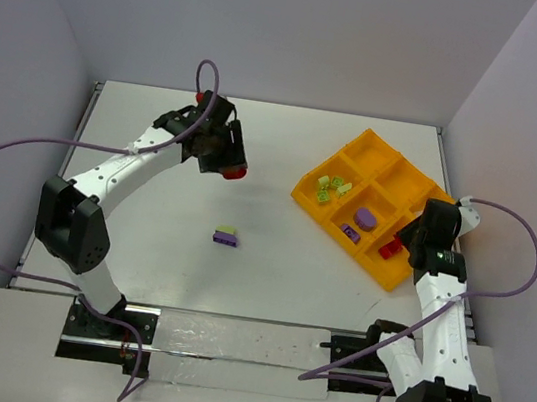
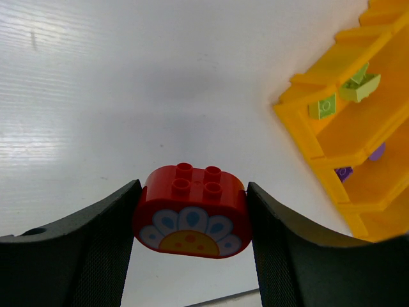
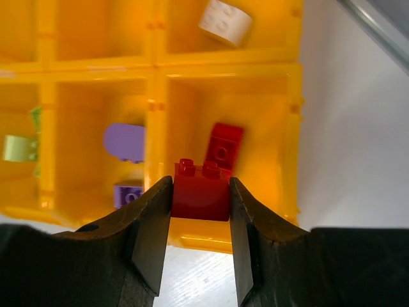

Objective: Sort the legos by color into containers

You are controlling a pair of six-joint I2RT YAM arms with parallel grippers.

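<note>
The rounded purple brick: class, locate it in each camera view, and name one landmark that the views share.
Top external: rounded purple brick in a middle compartment, right of centre.
Left wrist: a purple sliver at the right edge, behind a wall of the orange-yellow tray.
Right wrist: left of centre.
Shared landmark: that tray.

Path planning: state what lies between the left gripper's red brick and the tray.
Bare table only between red brick and tray, top view; the purple-green clump sits off that line.

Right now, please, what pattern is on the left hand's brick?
Red brick shows a flower; left wrist view.
</note>
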